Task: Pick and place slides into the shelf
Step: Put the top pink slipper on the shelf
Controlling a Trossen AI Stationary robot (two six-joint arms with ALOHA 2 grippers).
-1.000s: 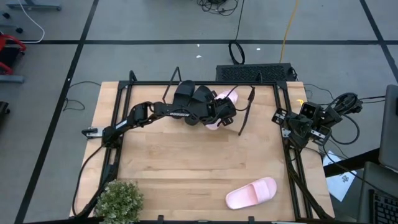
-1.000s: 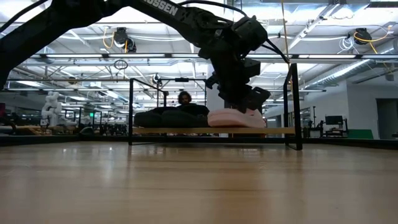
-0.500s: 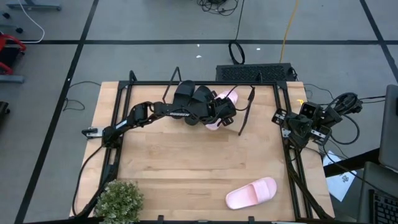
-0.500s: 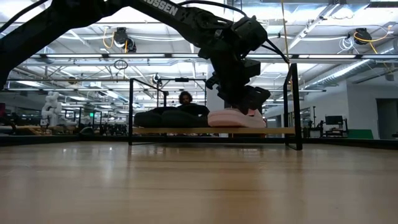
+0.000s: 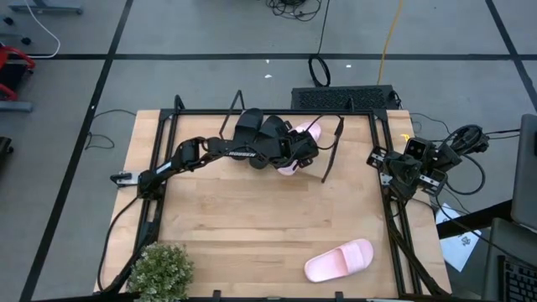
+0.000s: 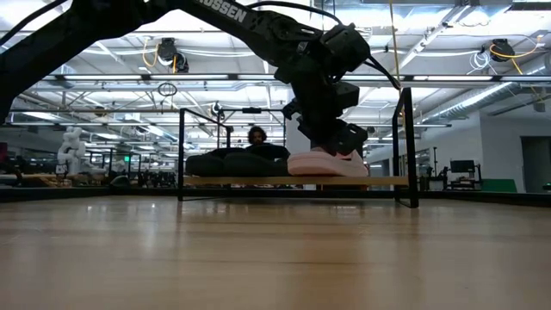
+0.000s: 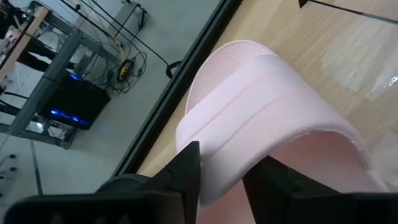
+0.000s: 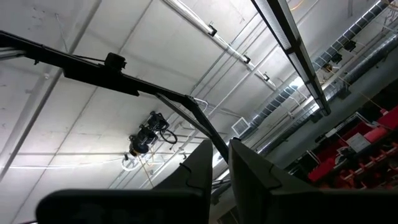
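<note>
One pale pink slide (image 5: 300, 134) (image 6: 327, 164) lies sole down on the shelf (image 6: 379, 181), a low plank at the table's far edge. It sits just right of the two black slides (image 5: 258, 127) (image 6: 232, 162). My left gripper (image 5: 295, 156) (image 7: 230, 158) (image 6: 336, 142) reaches over from the left and is shut on this pink slide. The other pink slide (image 5: 338, 260) lies flat on the tabletop near the near right corner. My right gripper (image 8: 224, 163) is parked at the table's right edge (image 5: 401, 170), shut and pointing up at the ceiling. My left gripper holds the pink slide by the edge of its wide strap (image 7: 217, 183), with one finger (image 7: 186, 168) outside the strap and the other (image 7: 273, 180) under it, inside the opening. The fingers come from above, slanting down. The slide's sole rests on the shelf plank.
A black wire end frame (image 5: 334, 153) stands at the shelf's right end, with bare plank (image 6: 387, 181) between it and the pink slide. A potted plant (image 5: 159, 270) sits at the near left corner. Black rails (image 5: 390, 210) run along the table's edges. A person (image 6: 256, 136) shows beyond the shelf.
My left gripper has shifted very slightly over the pink slide; the slide stays on the shelf plank.
</note>
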